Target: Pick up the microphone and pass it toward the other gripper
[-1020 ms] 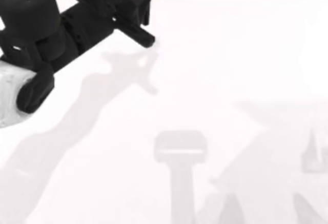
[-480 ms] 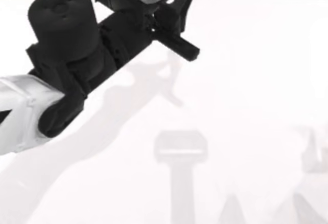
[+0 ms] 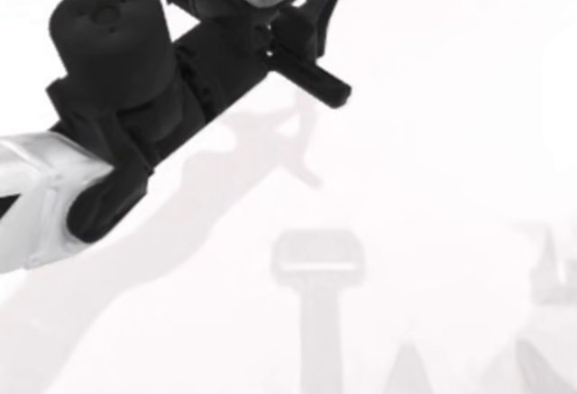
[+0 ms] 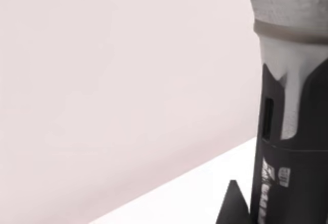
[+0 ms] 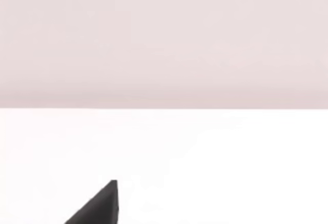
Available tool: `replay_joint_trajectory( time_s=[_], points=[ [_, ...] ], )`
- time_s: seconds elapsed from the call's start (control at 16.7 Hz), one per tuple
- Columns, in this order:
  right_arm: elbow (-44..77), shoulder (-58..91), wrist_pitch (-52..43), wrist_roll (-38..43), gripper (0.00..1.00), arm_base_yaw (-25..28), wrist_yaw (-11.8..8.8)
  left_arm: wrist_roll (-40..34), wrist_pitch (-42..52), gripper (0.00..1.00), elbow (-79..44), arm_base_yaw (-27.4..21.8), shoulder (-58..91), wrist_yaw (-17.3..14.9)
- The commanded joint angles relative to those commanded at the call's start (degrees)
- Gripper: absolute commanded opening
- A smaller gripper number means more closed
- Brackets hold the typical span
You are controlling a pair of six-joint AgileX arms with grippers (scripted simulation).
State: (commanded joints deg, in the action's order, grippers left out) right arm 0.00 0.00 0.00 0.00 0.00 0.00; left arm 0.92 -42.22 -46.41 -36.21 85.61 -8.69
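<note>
My left gripper (image 3: pixel 315 2) is raised over the table's far left part, at the top edge of the top view. It is shut on the microphone (image 4: pixel 289 131). The left wrist view shows the grey mesh head uppermost, a pale taper below it, then the black handle with small labels. One pointed black fingertip (image 4: pixel 233 203) lies against the handle; the other is hidden behind it. Of the other gripper, my right one, only a single pointed black fingertip (image 5: pixel 105 201) shows in the right wrist view, over the white table. It is out of the top view.
The white table (image 3: pixel 433 142) ends at a pinkish backdrop along the far side. A pale T-shaped shadow (image 3: pixel 317 263) lies near the front centre, the left arm's shadow (image 3: pixel 180 214) beside it, and fainter pointed shadows (image 3: pixel 541 268) at the front right.
Over the last second my left arm swung to the right with the microphone held. In the last half second it has hardly moved.
</note>
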Motion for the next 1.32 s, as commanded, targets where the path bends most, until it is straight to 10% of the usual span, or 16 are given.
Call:
replay_joint_trajectory(
  time_s=[1.32],
  points=[
    [41.5, 67.9, 28.0, -0.9, 1.00, 32.9, -12.1, 0.0, 0.0, 0.00, 0.0, 0.0, 0.0, 0.0]
  ],
)
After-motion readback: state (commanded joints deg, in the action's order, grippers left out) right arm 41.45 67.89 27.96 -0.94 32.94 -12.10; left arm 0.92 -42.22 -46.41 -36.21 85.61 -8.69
